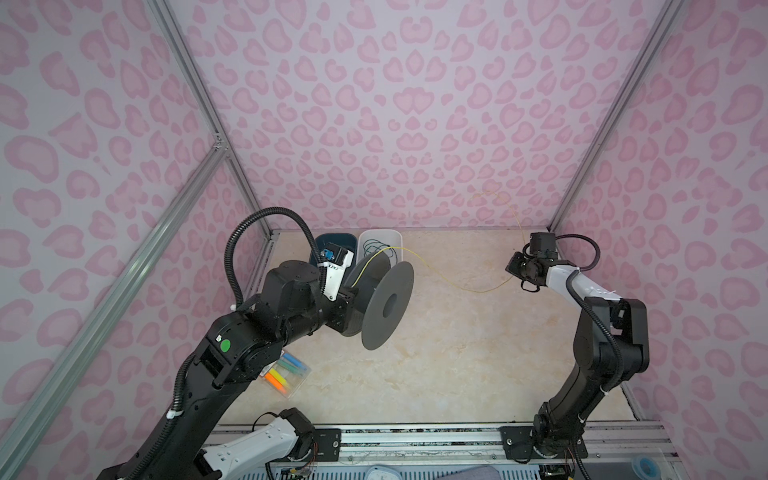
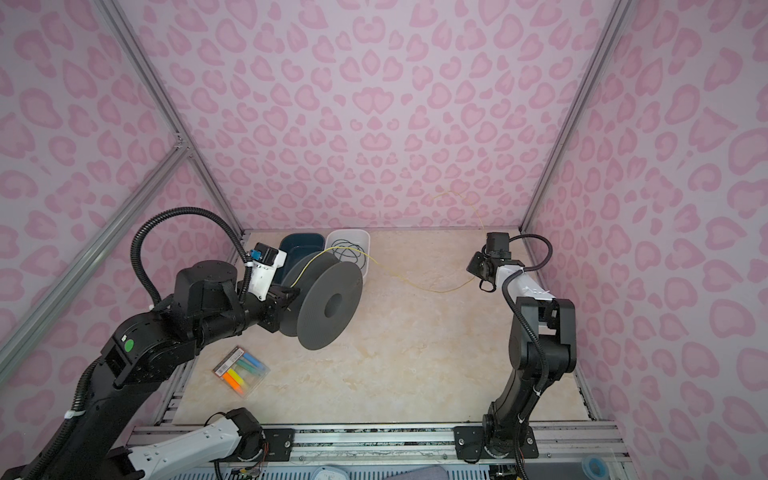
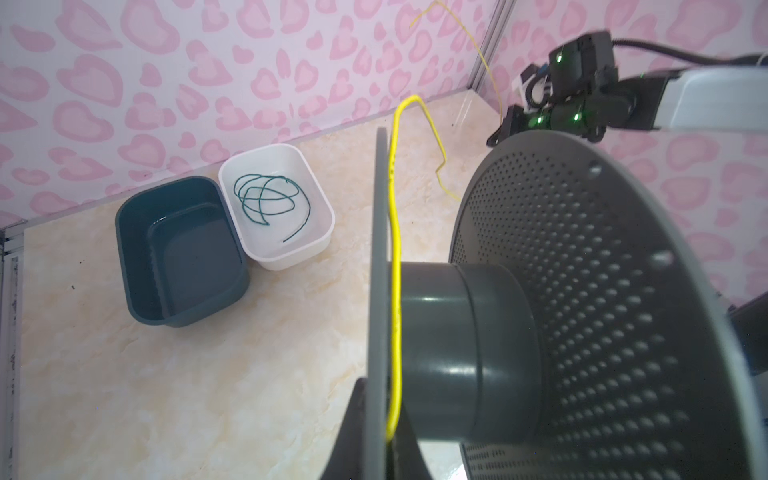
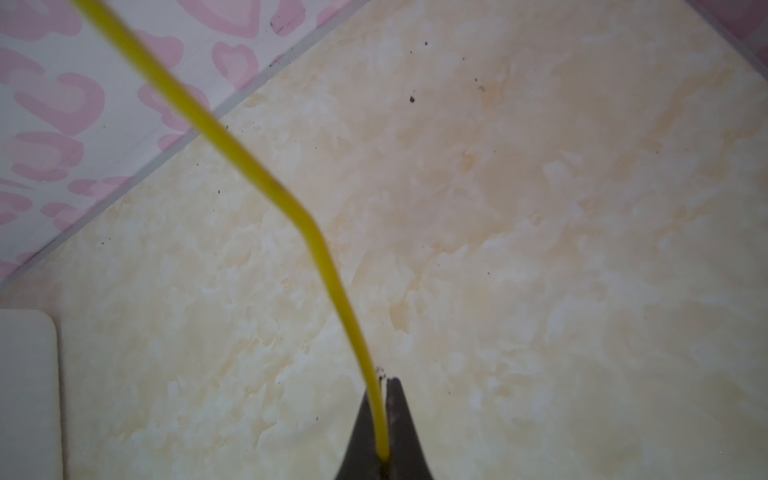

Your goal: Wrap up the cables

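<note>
My left gripper (image 3: 384, 440) is shut on the thin flange of a grey spool (image 3: 457, 353), with the pale yellow cable (image 3: 395, 232) pinched beside that flange. In both top views the spool (image 1: 386, 305) (image 2: 330, 305) hangs above the table at the left gripper (image 1: 349, 295) (image 2: 291, 293). The yellow cable (image 1: 457, 286) (image 2: 415, 284) sags from the spool across to my right gripper (image 1: 512, 268) (image 2: 473, 268), and its free end rises along the back wall. The right gripper (image 4: 384, 386) is shut on this cable (image 4: 320, 249). The dark green cable (image 3: 266, 199) lies in loose loops.
The green cable lies in a white bin (image 3: 320, 195) (image 1: 380, 233) at the back. A dark teal bin (image 3: 183, 249) (image 1: 332, 245) stands beside the white one. A clear pack of coloured markers (image 1: 286, 372) (image 2: 241, 370) lies near the left arm. Pink patterned walls close three sides.
</note>
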Robot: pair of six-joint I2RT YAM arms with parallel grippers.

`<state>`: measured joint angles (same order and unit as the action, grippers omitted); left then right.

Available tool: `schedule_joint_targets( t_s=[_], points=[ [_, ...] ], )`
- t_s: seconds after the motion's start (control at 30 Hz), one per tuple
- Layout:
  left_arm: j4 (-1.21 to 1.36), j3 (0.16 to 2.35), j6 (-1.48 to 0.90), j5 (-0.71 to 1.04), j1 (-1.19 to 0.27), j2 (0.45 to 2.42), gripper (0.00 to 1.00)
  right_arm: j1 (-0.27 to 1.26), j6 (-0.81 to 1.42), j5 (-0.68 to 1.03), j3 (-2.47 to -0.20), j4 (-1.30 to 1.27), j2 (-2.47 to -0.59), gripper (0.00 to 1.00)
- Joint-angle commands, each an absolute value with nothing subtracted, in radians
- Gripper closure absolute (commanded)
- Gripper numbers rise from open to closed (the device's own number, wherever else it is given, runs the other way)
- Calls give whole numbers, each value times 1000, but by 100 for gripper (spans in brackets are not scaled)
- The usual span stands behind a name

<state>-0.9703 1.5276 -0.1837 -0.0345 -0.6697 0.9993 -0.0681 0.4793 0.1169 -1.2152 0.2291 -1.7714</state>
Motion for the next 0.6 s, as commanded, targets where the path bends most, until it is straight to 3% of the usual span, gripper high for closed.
schedule_joint_targets(
  t_s=[0.0, 0.27, 0.57],
  points=[
    [-863, 1593, -223, 78, -647, 1025, 96, -55, 471, 61, -1155, 169, -1729, 100],
    [-755, 1662, -284, -1, -571, 1100, 96, 42, 476, 19, -1025, 160, -1602, 100],
    [-567, 1654, -412, -153, -503, 1153, 96, 291, 482, -2, -922, 157, -1486, 100]
  ],
)
